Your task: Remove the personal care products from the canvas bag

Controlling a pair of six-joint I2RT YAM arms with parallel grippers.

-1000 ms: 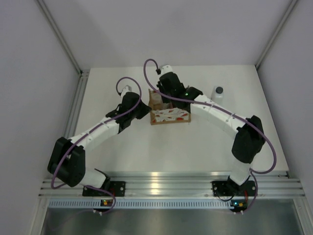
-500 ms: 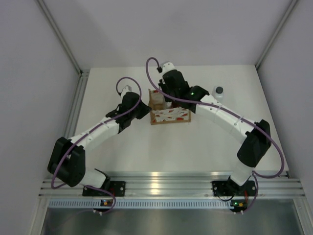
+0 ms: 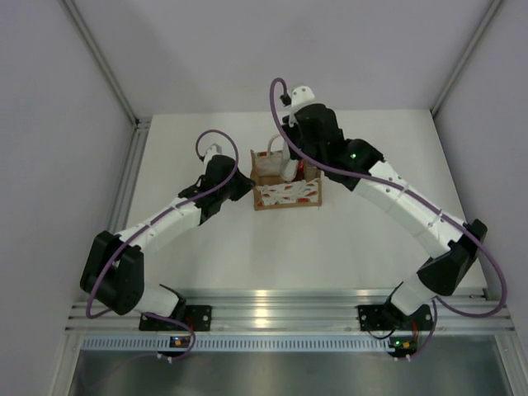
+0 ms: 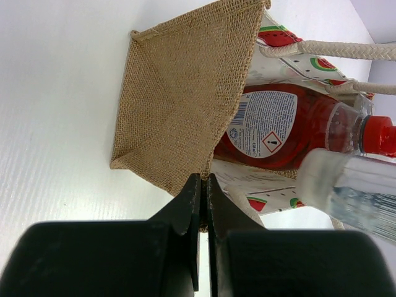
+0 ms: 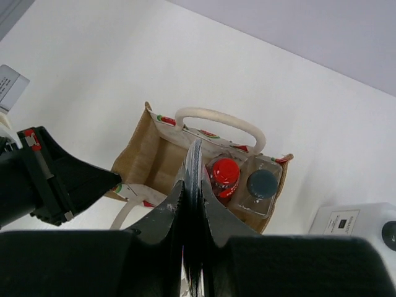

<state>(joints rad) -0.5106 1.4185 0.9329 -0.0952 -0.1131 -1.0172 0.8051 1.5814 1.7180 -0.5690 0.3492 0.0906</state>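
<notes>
The canvas bag stands mid-table, its burlap side filling the left wrist view. My left gripper is shut, pinching the bag's left edge. My right gripper hangs over the bag's open top, shut on the top of the clear bottle, which is raised with its base near the rim. Inside the bag stand the red bottle and the pale squarish bottle with a grey cap. The white bottle with a dark cap stands on the table to the right of the bag.
The white table is walled by grey panels left, right and behind. A metal rail runs along the near edge by the arm bases. In the top view my right arm crosses over the spot where the white bottle stands.
My right arm has swung right and lifted, drawing the clear bottle up out of the bag. It now covers the white bottle in the top view. The left arm has held still.
</notes>
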